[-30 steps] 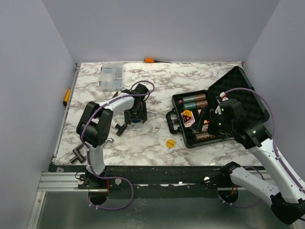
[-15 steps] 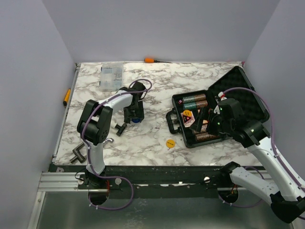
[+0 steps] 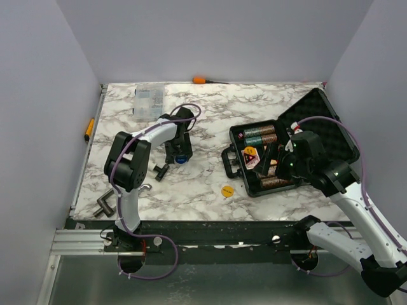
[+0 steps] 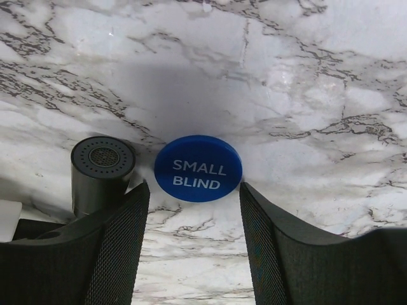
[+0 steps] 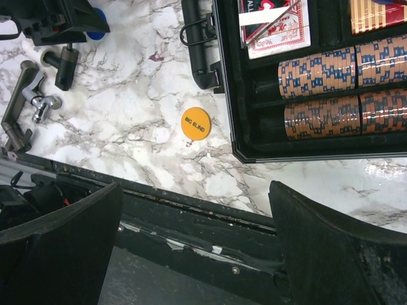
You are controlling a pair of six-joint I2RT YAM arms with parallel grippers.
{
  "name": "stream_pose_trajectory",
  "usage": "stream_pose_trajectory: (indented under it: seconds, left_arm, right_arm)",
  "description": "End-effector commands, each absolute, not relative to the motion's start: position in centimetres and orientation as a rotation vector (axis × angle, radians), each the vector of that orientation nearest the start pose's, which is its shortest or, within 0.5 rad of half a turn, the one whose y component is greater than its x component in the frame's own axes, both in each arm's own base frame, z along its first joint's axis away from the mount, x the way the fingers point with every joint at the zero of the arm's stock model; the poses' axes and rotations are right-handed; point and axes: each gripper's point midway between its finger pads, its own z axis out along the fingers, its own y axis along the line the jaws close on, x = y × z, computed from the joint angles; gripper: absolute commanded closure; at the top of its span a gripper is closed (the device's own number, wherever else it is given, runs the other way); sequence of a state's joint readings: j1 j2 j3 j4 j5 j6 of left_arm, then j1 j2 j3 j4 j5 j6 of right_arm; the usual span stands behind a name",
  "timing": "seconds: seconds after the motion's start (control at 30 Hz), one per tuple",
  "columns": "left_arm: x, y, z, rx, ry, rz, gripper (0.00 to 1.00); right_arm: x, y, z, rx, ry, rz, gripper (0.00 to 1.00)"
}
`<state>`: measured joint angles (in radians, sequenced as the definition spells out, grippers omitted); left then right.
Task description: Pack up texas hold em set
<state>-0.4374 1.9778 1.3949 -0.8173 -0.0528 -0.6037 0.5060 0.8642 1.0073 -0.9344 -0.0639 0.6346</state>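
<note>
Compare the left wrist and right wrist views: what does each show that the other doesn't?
Left wrist only: SMALL BLIND lettering on the blue disc, between the fingers of the open left gripper. Right wrist only: case, chip stacks, yellow disc. Both: the marble table, and the blue disc, a mere sliver in the right wrist view.

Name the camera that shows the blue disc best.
Left wrist: the blue disc lies centred by the open left gripper, SMALL BLIND legible. Top external and right wrist show only a blue sliver beside that gripper.
</note>
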Motion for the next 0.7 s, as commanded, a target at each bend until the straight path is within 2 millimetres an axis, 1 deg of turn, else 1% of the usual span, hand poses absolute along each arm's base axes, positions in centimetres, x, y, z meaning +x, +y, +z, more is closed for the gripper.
stream_pose_trajectory:
  seconds: [0.0,0.03,0.1,0.13,0.23,0.33,0.37,0.43,0.5,0.6,0.67]
  left_arm:
    - [33.4,-17.5,-2.3,-0.430,2.960,-0.073,0.42]
    - [33.4,-17.6,-2.4,-0.437,2.950,-0.082,0.42]
    - [33.4,-17.5,-2.5,-0.440,2.920,-0.089,0.35]
    - [33.5,-17.5,-2.5,-0.436,2.908,-0.091,0.33]
    - [33.5,-17.2,-2.9,-0.422,2.903,-0.065,0.30]
    - [33.6,-17.0,-3.2,-0.413,2.899,-0.045,0.30]
    - [33.6,-17.0,-3.2,-0.412,2.893,-0.042,0.30]
    - [33.6,-16.9,-3.2,-0.415,2.879,-0.030,0.35]
    - [33.6,-16.8,-3.2,-0.425,2.865,-0.008,0.43]
    - [33.5,-16.5,-3.4,-0.437,2.853,0.029,0.48]
    - [33.4,-16.3,-3.5,-0.453,2.844,0.052,0.49]
  right_arm:
    - [18.8,14.5,20.5,0.111,2.441,0.608,0.00]
    - [18.7,14.5,20.6,0.112,2.439,0.609,0.00]
    - [18.7,14.5,20.6,0.113,2.437,0.611,0.00]
    - [18.6,14.5,20.7,0.115,2.437,0.612,0.00]
    - [18.5,14.4,20.7,0.115,2.437,0.611,0.00]
    - [18.4,14.4,20.6,0.109,2.442,0.609,0.00]
    - [18.4,14.4,20.5,0.109,2.444,0.609,0.00]
    - [18.4,14.5,20.4,0.104,2.451,0.609,0.00]
    - [18.4,14.6,20.2,0.097,2.458,0.612,0.00]
    - [18.5,14.7,20.0,0.095,2.461,0.619,0.00]
    - [18.5,14.8,20.0,0.092,2.463,0.620,0.00]
